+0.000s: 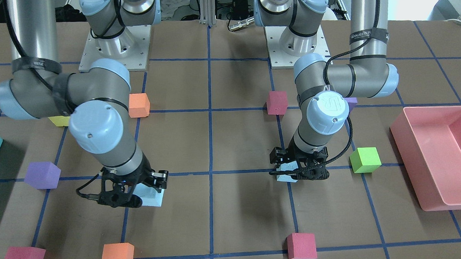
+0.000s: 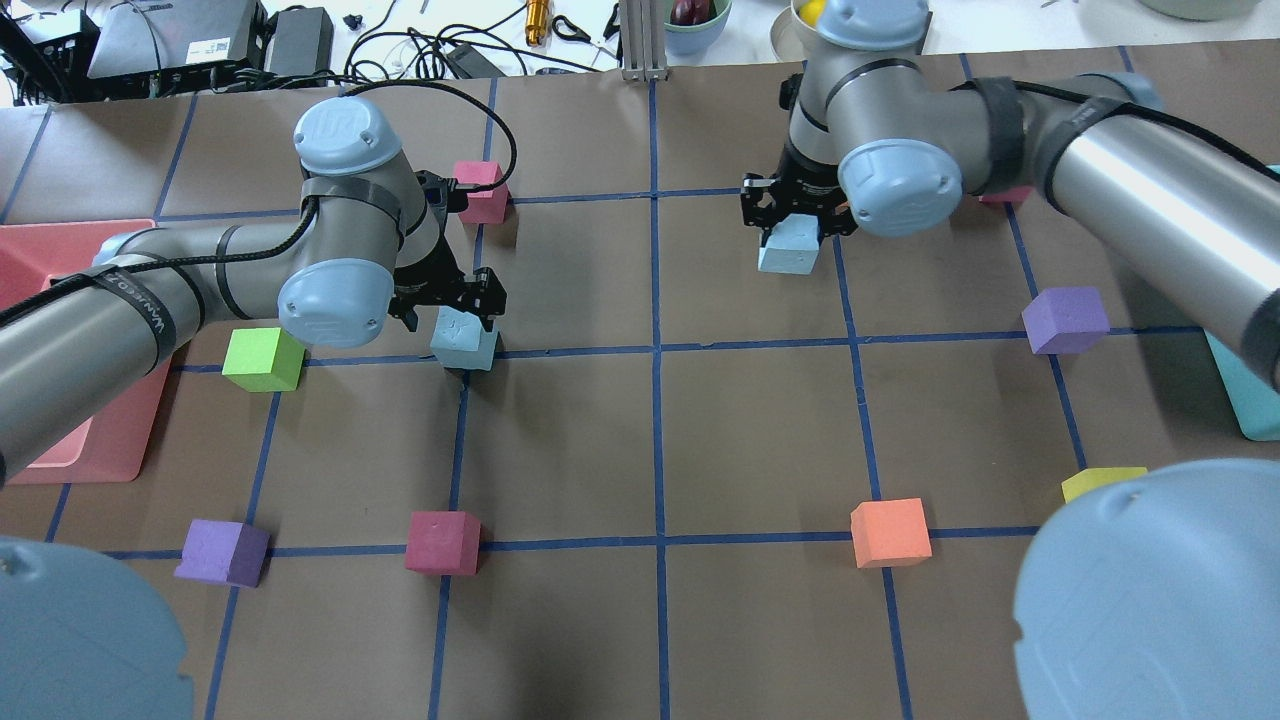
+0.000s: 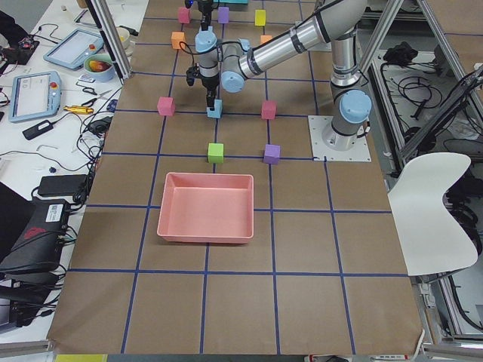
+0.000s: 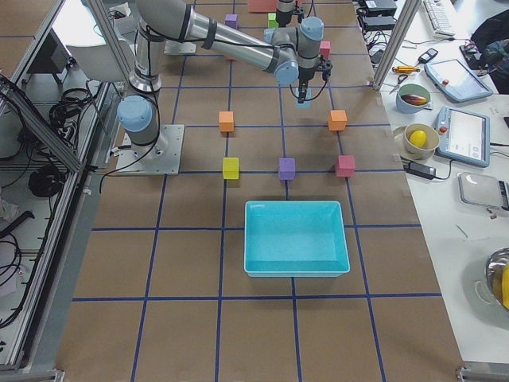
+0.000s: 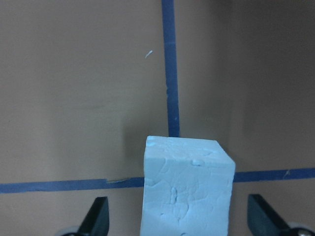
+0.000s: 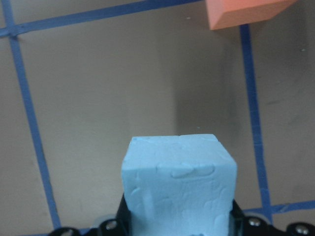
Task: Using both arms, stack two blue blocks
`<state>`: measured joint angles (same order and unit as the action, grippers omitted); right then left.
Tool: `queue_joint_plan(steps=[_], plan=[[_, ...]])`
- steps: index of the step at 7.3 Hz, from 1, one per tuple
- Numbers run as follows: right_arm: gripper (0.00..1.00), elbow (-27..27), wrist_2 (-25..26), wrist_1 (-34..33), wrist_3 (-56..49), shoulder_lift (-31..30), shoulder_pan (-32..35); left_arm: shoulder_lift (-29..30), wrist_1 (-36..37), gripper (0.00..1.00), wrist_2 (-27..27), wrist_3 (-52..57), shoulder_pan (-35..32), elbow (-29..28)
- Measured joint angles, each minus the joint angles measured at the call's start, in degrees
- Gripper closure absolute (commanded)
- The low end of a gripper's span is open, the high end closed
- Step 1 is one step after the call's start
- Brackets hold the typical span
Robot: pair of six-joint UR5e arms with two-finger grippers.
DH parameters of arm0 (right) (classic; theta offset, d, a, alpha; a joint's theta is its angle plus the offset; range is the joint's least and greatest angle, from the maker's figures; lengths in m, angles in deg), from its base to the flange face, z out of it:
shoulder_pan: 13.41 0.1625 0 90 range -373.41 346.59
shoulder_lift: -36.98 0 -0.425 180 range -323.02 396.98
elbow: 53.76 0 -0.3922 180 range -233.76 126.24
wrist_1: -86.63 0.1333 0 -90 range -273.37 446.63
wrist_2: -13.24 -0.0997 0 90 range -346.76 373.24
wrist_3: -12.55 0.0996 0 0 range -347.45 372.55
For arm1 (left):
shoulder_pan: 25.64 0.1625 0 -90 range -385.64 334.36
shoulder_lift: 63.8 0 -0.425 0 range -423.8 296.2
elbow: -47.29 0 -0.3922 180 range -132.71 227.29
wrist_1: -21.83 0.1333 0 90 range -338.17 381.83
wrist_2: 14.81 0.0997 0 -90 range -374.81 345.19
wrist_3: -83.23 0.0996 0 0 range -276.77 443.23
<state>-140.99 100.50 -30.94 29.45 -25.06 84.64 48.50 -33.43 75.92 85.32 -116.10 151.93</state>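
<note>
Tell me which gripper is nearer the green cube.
Left. The left gripper hangs close beside the green cube; the right gripper sits far off on the robot's right side.

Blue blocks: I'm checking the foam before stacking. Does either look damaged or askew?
Only wear stands out. The left block and the right block both show shallow dents and scuffs on their faces in the wrist views. Their edges look square and nothing looks torn.

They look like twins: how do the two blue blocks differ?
The left block sits on a tape crossing, the left end effector's fingers apart from it. The right block is off the tape, gripped by the right end effector. Both are dented pale blue foam cubes.
</note>
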Motion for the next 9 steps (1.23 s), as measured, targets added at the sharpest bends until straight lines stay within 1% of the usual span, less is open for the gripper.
queue_joint_plan(steps=[2, 3, 4, 6, 7, 8, 9], plan=[[1.00, 7.0, 0.2, 0.5, 6.5, 6.1, 5.8, 1.0, 0.2, 0.00, 0.0, 0.0, -0.1, 0.3], [1.00, 8.5, 0.1, 0.7, 7.8, 7.7, 7.7, 1.2, 0.2, 0.03, 0.0, 0.0, -0.1, 0.5], [1.00, 9.0, -0.2, 1.1, 8.5, 8.4, 8.9, 1.3, 0.3, 0.22, 0.0, 0.0, -0.1, 0.9], [1.00, 8.3, -0.4, 2.8, 8.8, 8.8, 9.7, 1.4, 1.1, 0.68, 0.0, 0.0, -0.2, 1.2], [1.00, 8.0, -0.5, 3.0, 8.8, 8.8, 9.9, 1.5, 1.4, 0.79, 0.0, 0.1, -0.2, 1.2], [1.00, 7.7, -0.5, 3.1, 8.8, 8.9, 10.1, 1.5, 1.6, 0.83, 0.0, 0.2, -0.2, 1.2], [1.00, 7.6, -0.5, 3.0, 8.8, 9.3, 10.4, 1.5, 1.8, 0.89, 0.0, 0.2, -0.2, 1.1]])
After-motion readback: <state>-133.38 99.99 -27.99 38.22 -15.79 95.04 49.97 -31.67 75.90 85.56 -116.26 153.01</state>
